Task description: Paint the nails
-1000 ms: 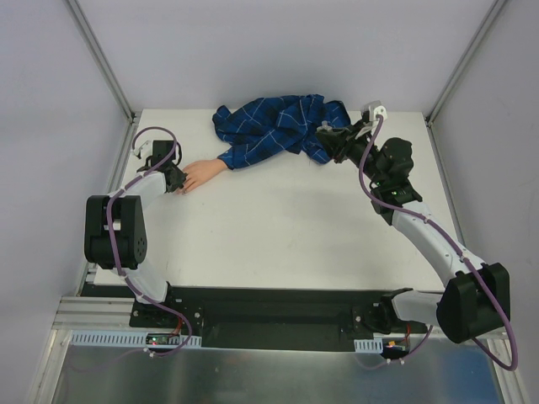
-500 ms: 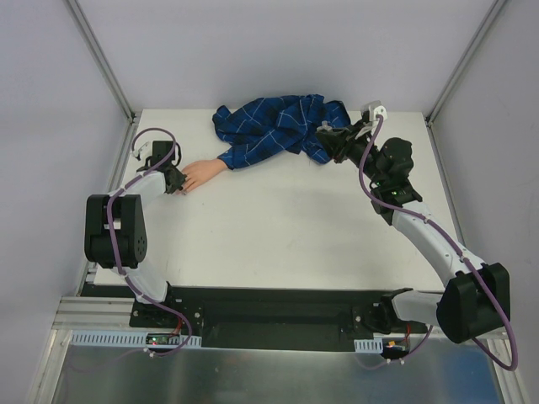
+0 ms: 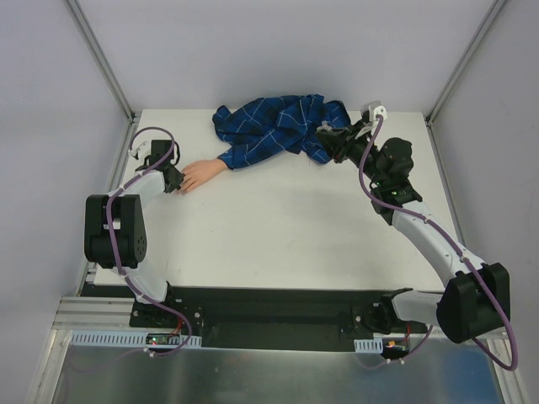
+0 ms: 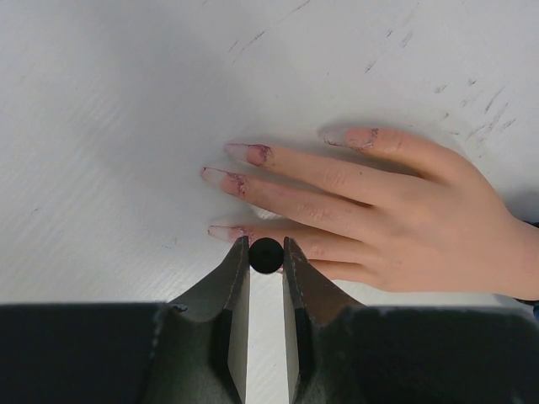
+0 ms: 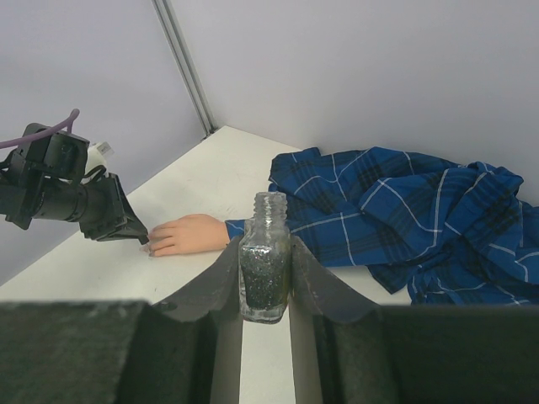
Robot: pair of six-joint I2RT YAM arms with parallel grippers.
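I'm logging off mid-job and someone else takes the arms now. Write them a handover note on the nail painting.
Left gripper: shut on a small black brush cap, over the fingers of the dummy hand.
Right gripper: shut on the open polish bottle, upright, beside the blue checked sleeve.
Done: the four nails in view carry patchy reddish streaks.
Left: probably even them out, check the hidden finger, recap the bottle.

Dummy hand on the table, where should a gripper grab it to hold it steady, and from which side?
I'd grip the dummy hand at its wrist, from above, jaws across it: narrow there, while the fingers lie flat and splayed on the table.
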